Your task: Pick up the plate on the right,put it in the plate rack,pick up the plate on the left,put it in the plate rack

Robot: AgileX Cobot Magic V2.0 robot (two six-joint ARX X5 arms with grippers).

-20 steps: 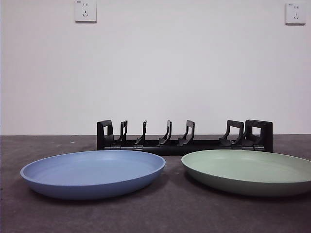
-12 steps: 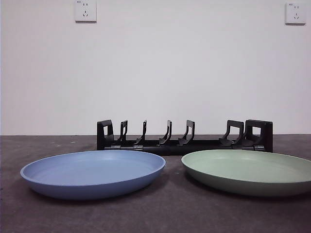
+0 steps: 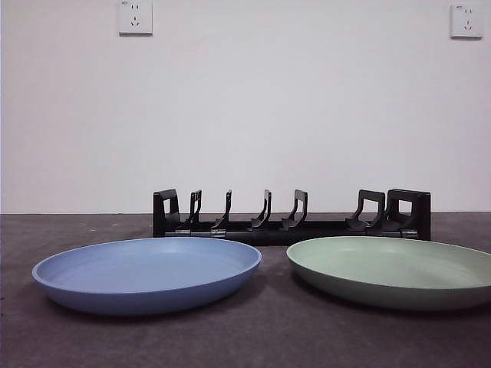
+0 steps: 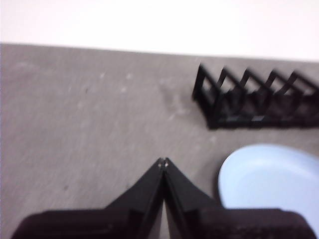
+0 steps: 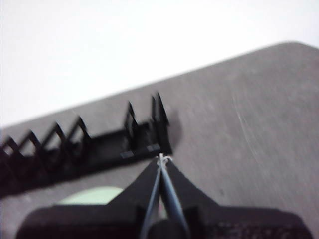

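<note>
A blue plate (image 3: 147, 274) lies on the left of the dark table, a green plate (image 3: 393, 270) on the right. Behind them stands the long black plate rack (image 3: 291, 218) with upright hooked dividers, nothing in its slots. No arm shows in the front view. My left gripper (image 4: 163, 162) is shut with nothing in it, high over bare table beside the blue plate (image 4: 271, 179) and the plate rack's end (image 4: 254, 97). My right gripper (image 5: 162, 158) is also shut on nothing, above the plate rack's other end (image 5: 149, 132), with a sliver of the green plate (image 5: 92, 195) beneath.
A white wall with two sockets (image 3: 135, 17) rises right behind the table's far edge. The dark table (image 3: 261, 337) runs forward past both plates to the near edge.
</note>
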